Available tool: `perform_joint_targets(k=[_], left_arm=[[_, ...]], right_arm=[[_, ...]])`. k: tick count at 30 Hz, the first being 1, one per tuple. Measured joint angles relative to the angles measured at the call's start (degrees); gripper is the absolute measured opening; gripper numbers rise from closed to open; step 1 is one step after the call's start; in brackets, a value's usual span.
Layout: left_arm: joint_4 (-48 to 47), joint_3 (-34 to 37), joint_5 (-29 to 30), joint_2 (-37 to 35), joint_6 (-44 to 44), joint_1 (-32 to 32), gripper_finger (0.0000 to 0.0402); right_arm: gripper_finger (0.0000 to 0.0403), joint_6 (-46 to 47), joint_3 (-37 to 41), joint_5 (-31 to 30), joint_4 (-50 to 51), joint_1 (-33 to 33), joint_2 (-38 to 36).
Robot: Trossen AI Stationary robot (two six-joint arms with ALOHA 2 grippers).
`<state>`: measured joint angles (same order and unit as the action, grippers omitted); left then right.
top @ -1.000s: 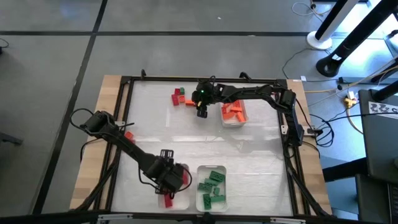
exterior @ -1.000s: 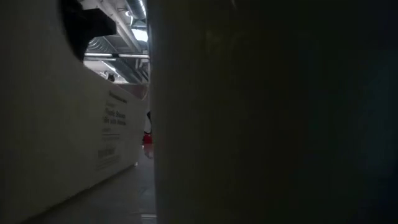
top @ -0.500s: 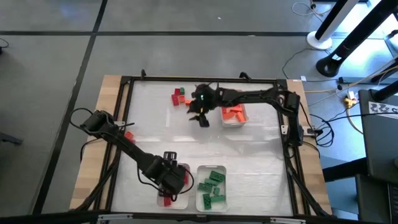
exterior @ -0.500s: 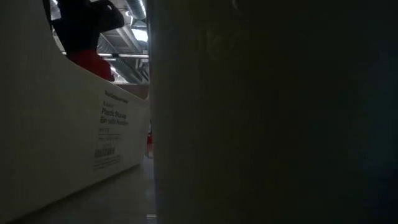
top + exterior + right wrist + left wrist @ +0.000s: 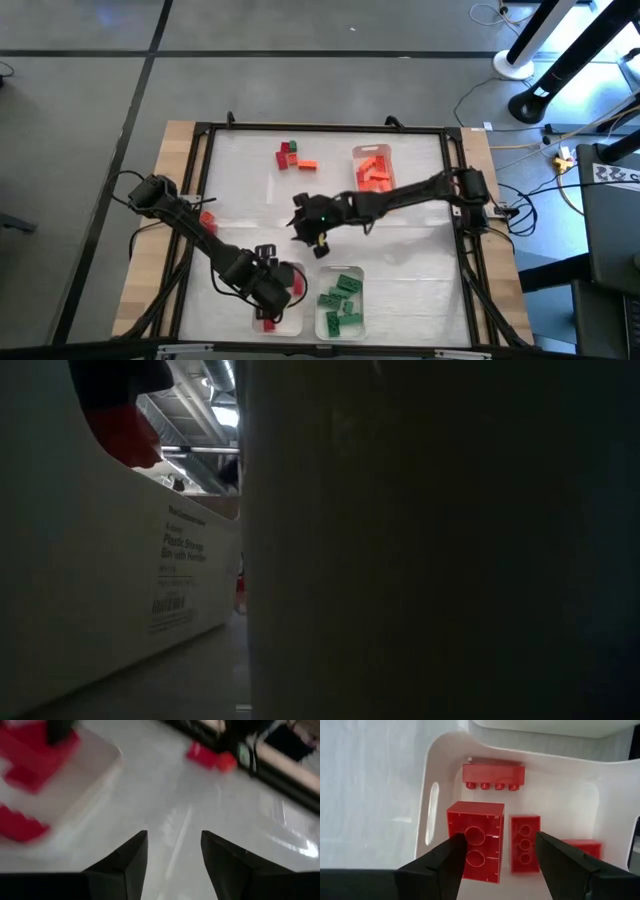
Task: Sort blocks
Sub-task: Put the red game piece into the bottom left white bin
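Observation:
My left gripper (image 5: 272, 292) (image 5: 500, 855) hangs open, pointing down into a white tray (image 5: 560, 790) at the near left, where several red blocks (image 5: 525, 842) lie. The largest red block (image 5: 475, 837) lies bottom up, its corner behind one fingertip. In the low view a red shape (image 5: 120, 430) shows above a tray wall; I cannot tell what it is. My right gripper (image 5: 320, 240) (image 5: 175, 855) is open over bare table near the middle, nothing between its fingers. Loose red, green and orange blocks (image 5: 291, 155) lie on the table at the far side. My left gripper: one fingertip (image 5: 452, 855) overlaps the near corner (image 5: 457, 827) of the largest red block in its wrist view. Whether it touches the block I cannot tell. The other finger overlaps the edge of a narrower red block in that view.
A white tray (image 5: 323, 320) with green blocks stands right of the red one at the near edge. A tray (image 5: 375, 195) of orange blocks stands at the far right. A red piece (image 5: 207, 215) lies on the table just inside the left frame. A black frame (image 5: 460, 240) rims the table.
My right gripper has swept from beside the orange tray toward the table's near edge and slightly left, ending over the middle, still open. My left gripper has rolled a little above the red tray. The red shape in the low view has risen.

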<state>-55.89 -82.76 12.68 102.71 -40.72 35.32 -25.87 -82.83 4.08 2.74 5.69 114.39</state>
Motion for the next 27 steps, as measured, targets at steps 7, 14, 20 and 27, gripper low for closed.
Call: perform_joint_targets(k=[7,14,20,27], left_arm=[[0.03,0.0,0.27,0.05,-0.89,0.29,0.0221],[0.08,0.0,3.79,0.05,-1.56,0.18,0.0221],[3.29,0.0,4.04,0.09,-1.33,0.18,0.0221],[4.52,0.0,4.47,0.15,-1.33,0.18,0.0221]], right_arm=[[0.0186,3.3,0.0,0.98,-4.23,3.59,0.0],[0.0186,3.56,0.0,0.93,-6.21,7.01,0.33],[0.0186,3.56,-0.02,0.42,-10.44,8.59,0.33],[0.0186,3.55,-0.02,-1.57,-11.29,8.99,0.32]])
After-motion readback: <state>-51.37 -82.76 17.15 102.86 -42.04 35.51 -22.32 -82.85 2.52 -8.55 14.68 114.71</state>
